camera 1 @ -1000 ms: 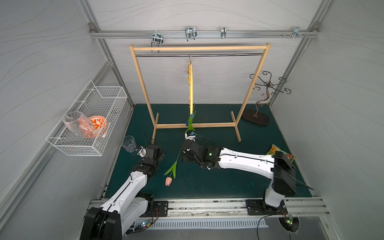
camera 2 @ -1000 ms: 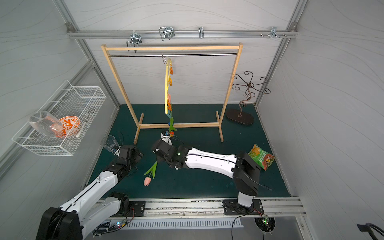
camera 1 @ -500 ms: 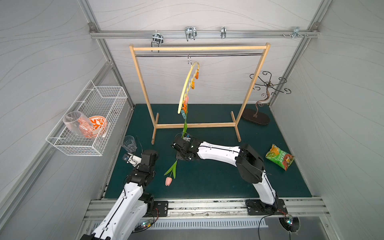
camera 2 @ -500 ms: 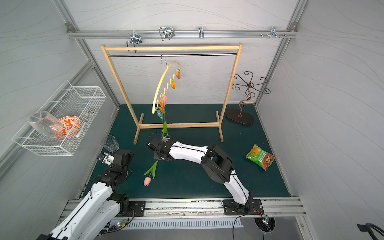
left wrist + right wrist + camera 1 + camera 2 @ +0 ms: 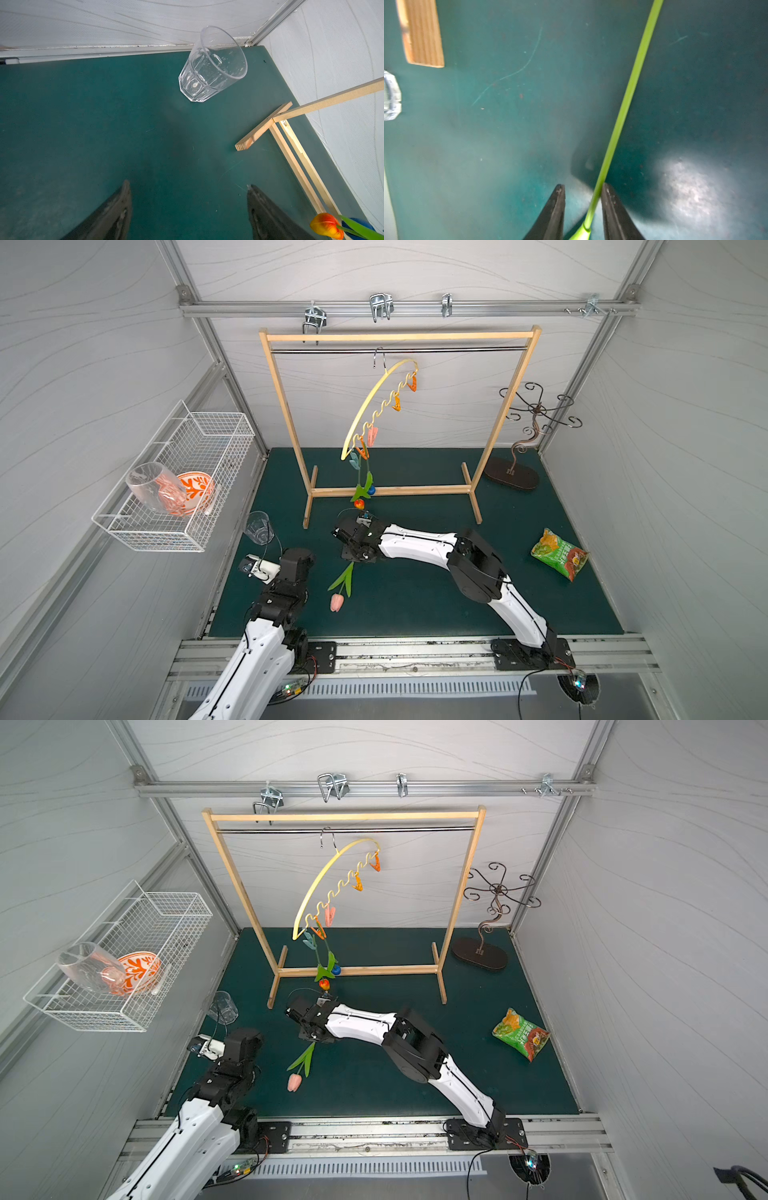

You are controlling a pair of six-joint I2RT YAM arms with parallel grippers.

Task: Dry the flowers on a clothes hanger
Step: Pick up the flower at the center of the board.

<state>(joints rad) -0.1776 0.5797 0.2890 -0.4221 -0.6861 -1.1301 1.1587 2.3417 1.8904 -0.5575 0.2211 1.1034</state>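
Tulip stem point(image 5: 632, 83), thin green, between part-open right jaws, ungripped; left jaws wide, empty.

Wooden rack point(image 5: 399, 337) at the back of a green mat point(image 5: 415, 610), both feet on it. Left of the rack, on the side wall — a white wire basket point(image 5: 216, 435) holding a clear glass point(image 5: 153, 489) on its side and an orange-patterned plate point(image 5: 197, 489). Just left of the rack's left foot: an upright clear tumbler point(image 5: 258, 526). Right of the rack, near its right post — a dark curly metal stand point(image 5: 512, 479). Forward and right of the rack's right foot, well apart: a green snack bag point(image 5: 559, 553), flat on the mat. Above the rack, metal hooks point(image 5: 380, 306) on a wall rail.
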